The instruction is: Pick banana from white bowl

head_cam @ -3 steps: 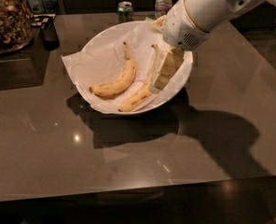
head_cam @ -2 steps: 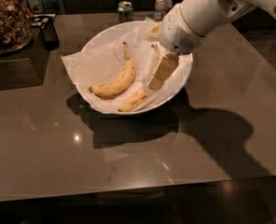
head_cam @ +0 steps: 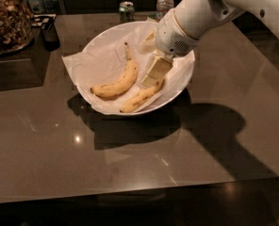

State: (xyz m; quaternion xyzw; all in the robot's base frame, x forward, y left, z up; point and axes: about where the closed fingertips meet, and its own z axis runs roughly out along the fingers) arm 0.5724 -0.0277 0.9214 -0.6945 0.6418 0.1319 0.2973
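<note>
The white bowl [head_cam: 184,81], lined with crinkled white paper, stands at the back middle of the dark table. Two bananas lie in it. The banana [head_cam: 138,99], slim, gently curved and brown-flecked, lies along the bowl's near side. A more sharply curved, cleaner yellow banana [head_cam: 117,84] lies just left of it. My gripper [head_cam: 151,76] reaches down into the bowl from the upper right. Its tip is over the middle of the flecked banana, and it hides part of it.
A green can [head_cam: 126,11] and a water bottle [head_cam: 164,1] stand behind the bowl. A glass jar of nuts [head_cam: 7,20] and a dark holder [head_cam: 50,34] are at the back left. The table's front edge runs along the bottom.
My gripper has moved left and lower inside the bowl, closer to the middle of the flecked banana. The bananas and the bowl have not moved.
</note>
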